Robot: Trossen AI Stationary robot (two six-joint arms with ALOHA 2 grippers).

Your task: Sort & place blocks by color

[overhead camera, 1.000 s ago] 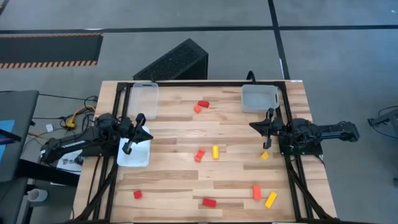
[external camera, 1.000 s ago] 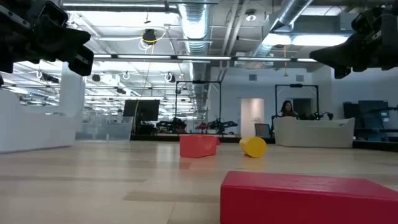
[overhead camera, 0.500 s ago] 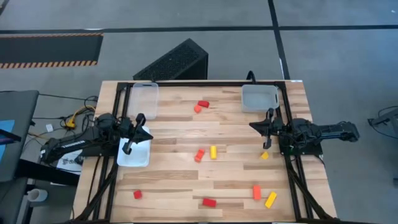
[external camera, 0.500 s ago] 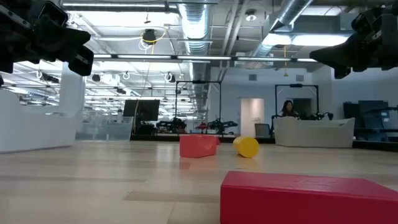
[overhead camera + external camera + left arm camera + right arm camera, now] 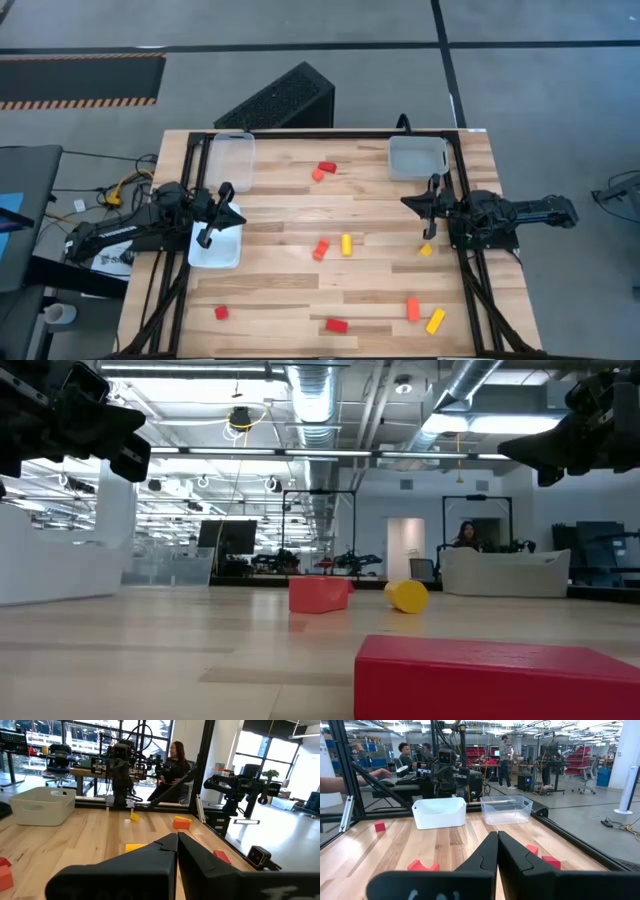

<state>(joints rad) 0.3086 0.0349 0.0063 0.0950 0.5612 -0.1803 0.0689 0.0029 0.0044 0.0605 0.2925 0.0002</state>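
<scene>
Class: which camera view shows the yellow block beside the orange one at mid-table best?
The low view: the yellow block lies clear and unobstructed, right of the orange block. The high view shows it whole but tiny. The left wrist view shows only a sliver above the fingers. The right wrist view hides it.

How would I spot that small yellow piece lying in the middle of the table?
Look at the centre of the wooden table, between the two arms. Two small pieces lie side by side there: the yellow block is the right one, beside an orange-red block.

Cut off by the low view's bottom edge: red block [image 5: 495, 678]. Half hidden behind closed fingers [image 5: 150, 865]: yellow block [image 5: 134, 848].
</scene>
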